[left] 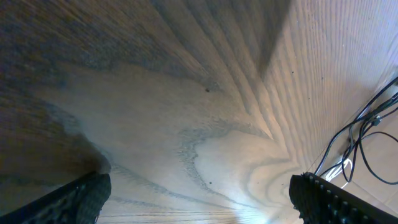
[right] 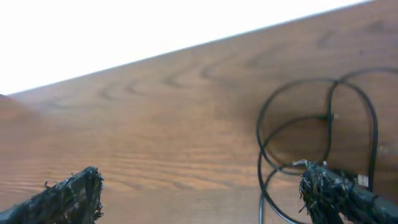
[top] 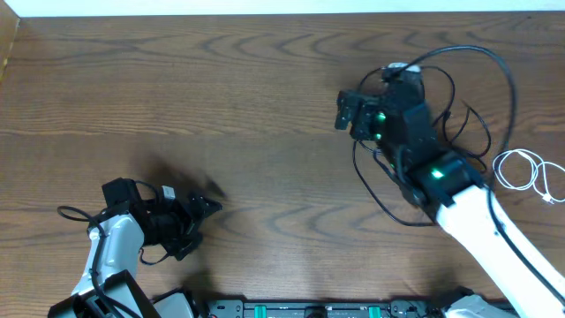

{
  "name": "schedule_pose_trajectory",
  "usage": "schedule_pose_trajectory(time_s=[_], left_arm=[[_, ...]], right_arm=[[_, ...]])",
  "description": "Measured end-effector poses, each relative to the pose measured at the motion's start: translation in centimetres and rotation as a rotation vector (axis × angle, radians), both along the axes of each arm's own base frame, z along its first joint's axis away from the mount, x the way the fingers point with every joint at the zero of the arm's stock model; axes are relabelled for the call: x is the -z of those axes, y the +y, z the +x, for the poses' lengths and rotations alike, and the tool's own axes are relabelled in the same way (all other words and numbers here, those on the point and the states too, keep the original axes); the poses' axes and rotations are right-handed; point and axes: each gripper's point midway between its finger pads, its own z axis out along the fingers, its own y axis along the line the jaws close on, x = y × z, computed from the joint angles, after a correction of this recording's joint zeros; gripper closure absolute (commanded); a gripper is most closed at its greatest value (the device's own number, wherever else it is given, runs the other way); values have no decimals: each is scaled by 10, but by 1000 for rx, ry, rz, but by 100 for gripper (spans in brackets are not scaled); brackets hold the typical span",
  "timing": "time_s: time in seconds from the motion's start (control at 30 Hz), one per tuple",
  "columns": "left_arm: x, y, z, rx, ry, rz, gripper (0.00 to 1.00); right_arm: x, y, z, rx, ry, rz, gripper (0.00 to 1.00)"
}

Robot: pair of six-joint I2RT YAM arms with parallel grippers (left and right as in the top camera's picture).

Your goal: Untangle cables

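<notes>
The long black cable (top: 494, 56) lies in loose loops on the wooden table at the right, around and under my right arm. The shorter white cable (top: 536, 172) lies coiled apart from it near the right edge. My right gripper (top: 341, 112) is open and empty, just left of the black loops. In the right wrist view the black cable (right: 324, 117) curls beside the right fingertip, and nothing sits between the jaws (right: 202, 199). My left gripper (top: 201, 216) is open and empty at the lower left, far from both cables. The left wrist view shows black cable (left: 359, 134) in the distance beyond the open jaws (left: 205, 202).
The wooden table (top: 221, 106) stretches wide between the two arms. Its far edge runs along the top of the overhead view, with a pale surface beyond it. The arm bases and a black rail (top: 309, 309) sit along the near edge.
</notes>
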Motion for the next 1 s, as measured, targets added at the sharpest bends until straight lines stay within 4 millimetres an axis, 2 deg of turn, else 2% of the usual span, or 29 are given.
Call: schedule_pose_trajectory(time_s=[0.1, 0.33, 0.53, 0.77, 0.87, 1.0], left_arm=[[0, 0, 0, 0, 0, 0, 2], [0, 0, 0, 0, 0, 0, 2], [0, 0, 0, 0, 0, 0, 2], [0, 0, 0, 0, 0, 0, 2], [0, 0, 0, 0, 0, 0, 2], [0, 0, 0, 0, 0, 0, 2]], right_arm=[[-27, -5, -10, 0, -63, 35, 1], [-76, -18, -32, 0, -180, 99, 1], [-93, -33, -60, 0, -201, 111, 1], [-82, -55, -100, 0, -129, 71, 1], [-69, -62, -112, 0, -75, 41, 1], [-40, -68, -125, 0, 45, -24, 1]])
